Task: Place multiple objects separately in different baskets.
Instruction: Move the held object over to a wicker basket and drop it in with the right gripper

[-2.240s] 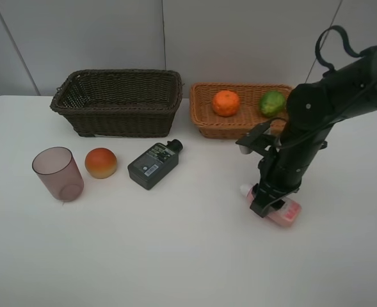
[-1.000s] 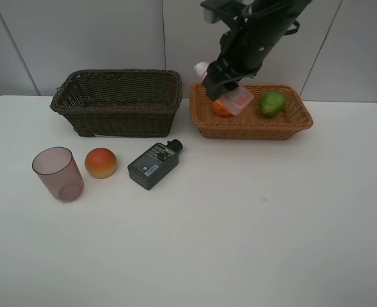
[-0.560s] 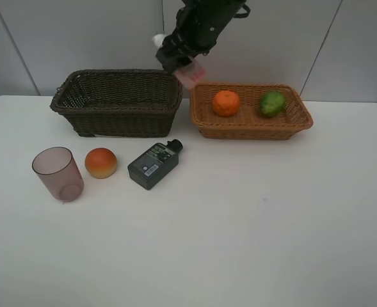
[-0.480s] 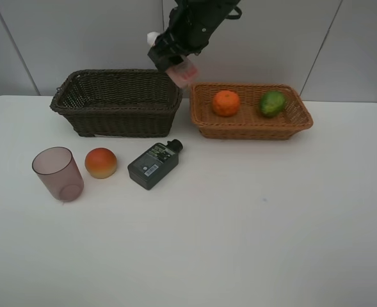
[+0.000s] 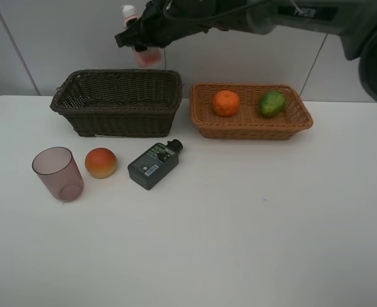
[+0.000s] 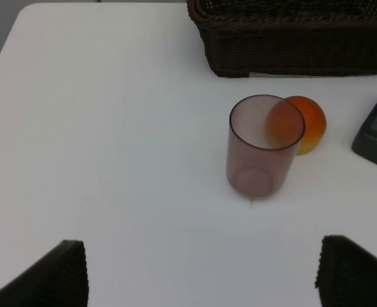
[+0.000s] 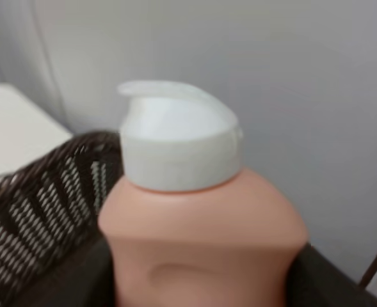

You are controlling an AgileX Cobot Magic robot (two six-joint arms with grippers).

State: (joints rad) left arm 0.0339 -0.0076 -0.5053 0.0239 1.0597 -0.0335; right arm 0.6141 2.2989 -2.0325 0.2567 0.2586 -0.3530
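On the table (image 5: 239,243), high view, two baskets stand side by side at the rear. The right basket (image 5: 249,131) holds the orange (image 5: 226,103), left, and the lime (image 5: 272,103), right. Before the left basket (image 5: 118,119), left to right: cup (image 5: 58,174), peach (image 5: 101,162), lying bottle (image 5: 152,165). The right gripper (image 5: 142,38) holds the capped bottle (image 5: 148,57) above the left basket's rear.

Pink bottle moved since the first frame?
Yes. The pink bottle, held in the right claw, went from the table up and left; it is now above the dark basket.

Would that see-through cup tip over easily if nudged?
Probably light: the cup looks thin-walled and empty. It stands upright, narrower at the base than the rim, so a high push would likely tip it; on its side it might roll.
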